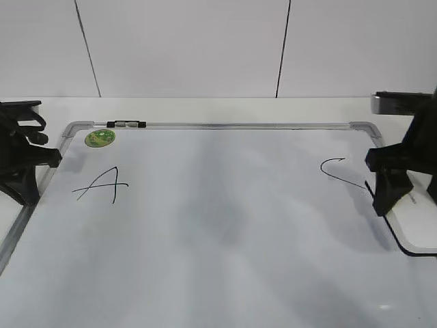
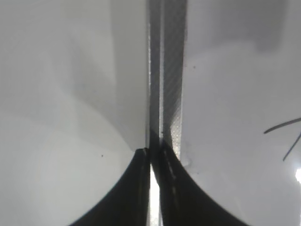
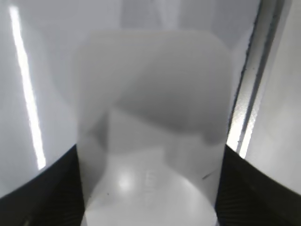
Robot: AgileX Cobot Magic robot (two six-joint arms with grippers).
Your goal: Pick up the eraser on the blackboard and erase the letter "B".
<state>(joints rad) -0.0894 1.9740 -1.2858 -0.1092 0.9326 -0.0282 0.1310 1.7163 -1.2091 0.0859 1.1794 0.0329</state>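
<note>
Eraser (image 3: pixel 150 132): white, flat, rounded corners, lying between the fingers of my right claw (image 3: pixel 150 207), jaws spread either side; grasp indeterminate.

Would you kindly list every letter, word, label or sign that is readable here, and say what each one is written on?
"A": black marker letter on the blackboard, left side.
"C": black marker letter on the blackboard, right side, partly behind the right gripper.
Green round sticker: its print is too small to read.
Eraser: no print can be made out; blurred.
No "B" shows between them.
</note>
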